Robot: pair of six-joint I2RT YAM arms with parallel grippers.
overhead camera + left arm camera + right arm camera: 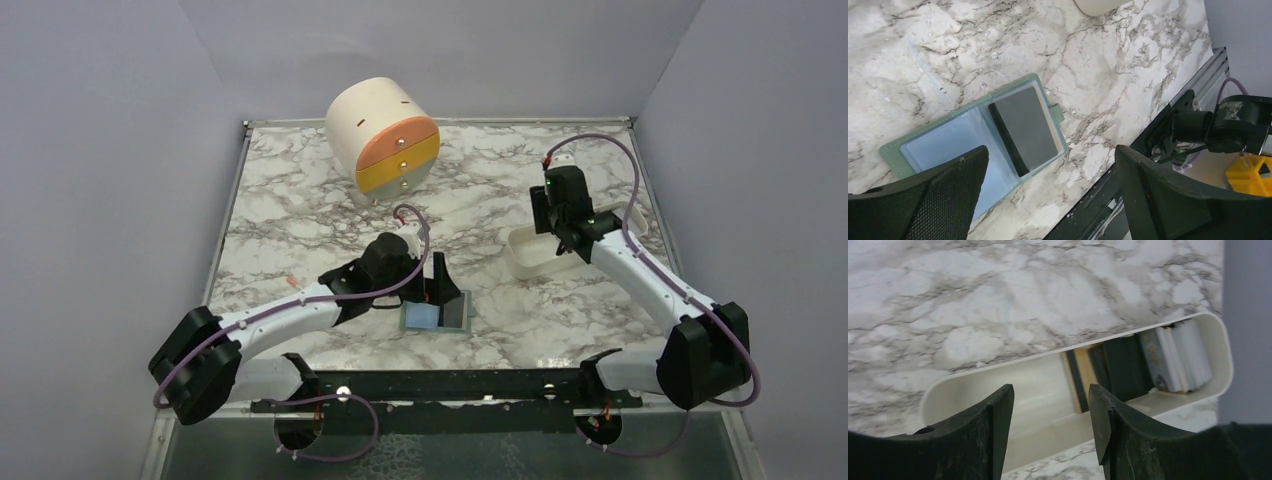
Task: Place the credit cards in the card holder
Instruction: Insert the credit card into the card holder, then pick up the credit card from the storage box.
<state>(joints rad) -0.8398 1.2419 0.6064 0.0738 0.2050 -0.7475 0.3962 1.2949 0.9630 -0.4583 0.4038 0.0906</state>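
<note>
Hanging wide and empty over the card holder [943, 145], one dark card [1028, 127] on it, my left jaws; right jaws, part open, grip nothing above the tray's [1219, 355] remaining cards [1123, 365].

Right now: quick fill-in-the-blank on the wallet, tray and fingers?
The card holder lies ___ with a dark card on it.
Other credit cards stand in the white ___.
The left fingers over the card holder hold ___.
Missing: open; tray; nothing.
</note>
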